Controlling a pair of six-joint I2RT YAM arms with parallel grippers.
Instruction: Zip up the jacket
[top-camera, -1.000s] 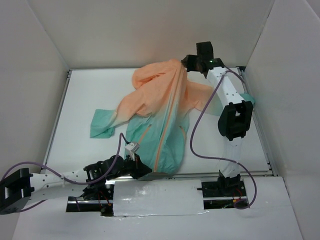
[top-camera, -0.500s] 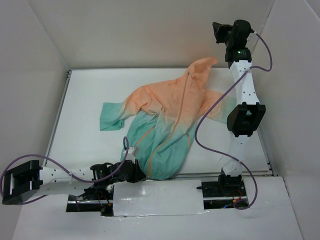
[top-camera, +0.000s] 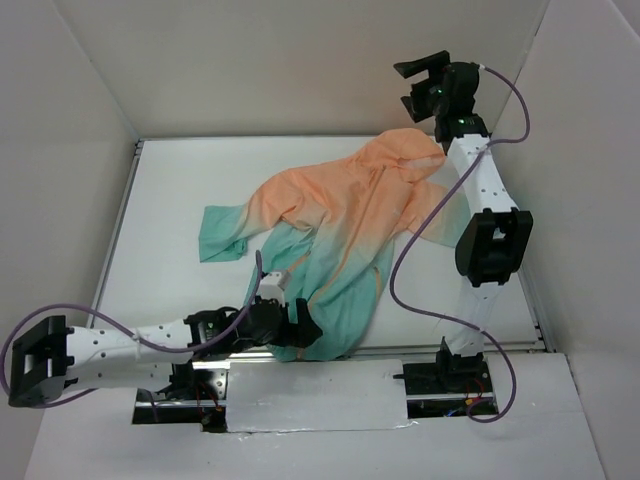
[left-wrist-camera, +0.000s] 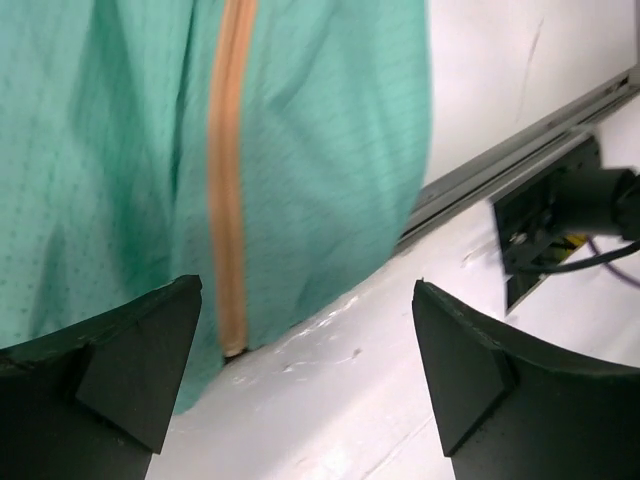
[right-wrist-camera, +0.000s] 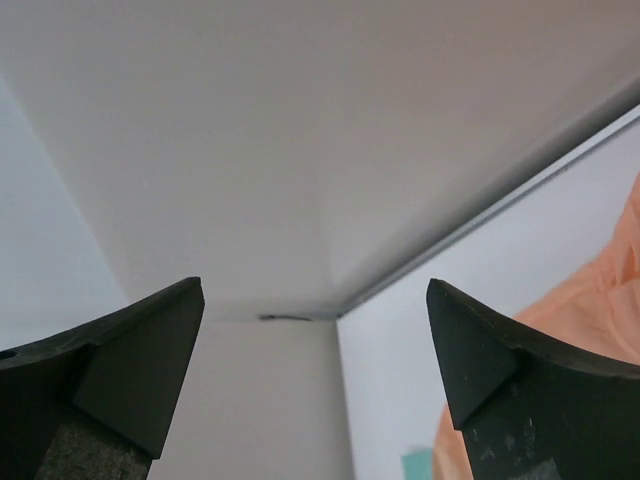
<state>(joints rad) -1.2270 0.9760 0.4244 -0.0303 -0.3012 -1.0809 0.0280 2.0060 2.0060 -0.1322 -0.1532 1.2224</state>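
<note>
At 9 o'clock of the jacket (top-camera: 340, 215) in the overhead view, a teal sleeve (top-camera: 222, 232) is lying flat on the table (top-camera: 170, 200), well apart from both arms. You are dealing with thin, light, limp cloth: judging by its wrinkles, it is going to bunch and slide rather than hold any shape, so one side needs pinning while the other pulls.

At 6 o'clock, over the hem, the left gripper (top-camera: 305, 330) is hovering with its jaws spread wide and nothing between them. Its wrist camera is showing you the orange zipper (left-wrist-camera: 228, 200) running from 12 o'clock down to an end at about 7 o'clock, just beside the left finger. That bottom end is what the left gripper has just let go of.

You are not seeing a slider in any view, and you cannot tell whether the two halves are already joined; higher up, the zipper is getting lost in folds.

At 1 o'clock the peach hood (top-camera: 400, 160) is lying crumpled, and the far sleeve is partly hiding under the right arm.

Above it, the right gripper (top-camera: 418, 85) is hanging in the air, jaws wide, holding nothing, its camera catching mostly wall and a sliver of peach cloth.
</note>
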